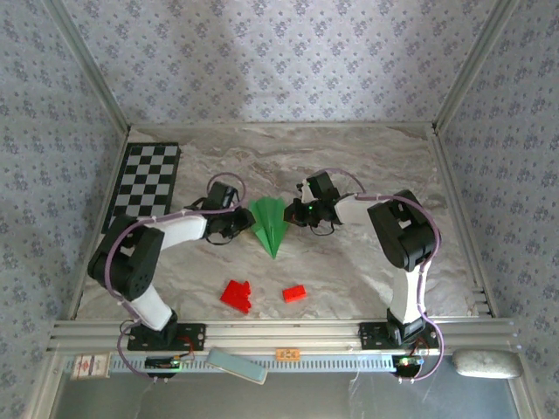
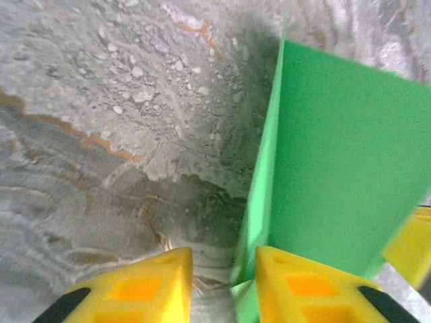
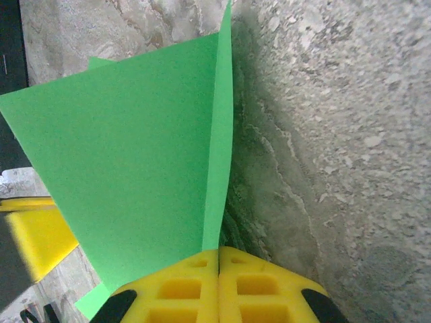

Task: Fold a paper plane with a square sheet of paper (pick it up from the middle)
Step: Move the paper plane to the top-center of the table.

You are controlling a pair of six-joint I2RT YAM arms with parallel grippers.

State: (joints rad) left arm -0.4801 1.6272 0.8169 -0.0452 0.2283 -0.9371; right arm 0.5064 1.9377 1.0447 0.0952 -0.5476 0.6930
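Now | right end effector clamped on paper plane | left end effector slightly parted around its edge

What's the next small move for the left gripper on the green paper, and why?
Probably open the left gripper further and move it along the paper: its fingers stand apart with an upright flap of the green paper in the gap, while the right gripper is pinched shut on it.
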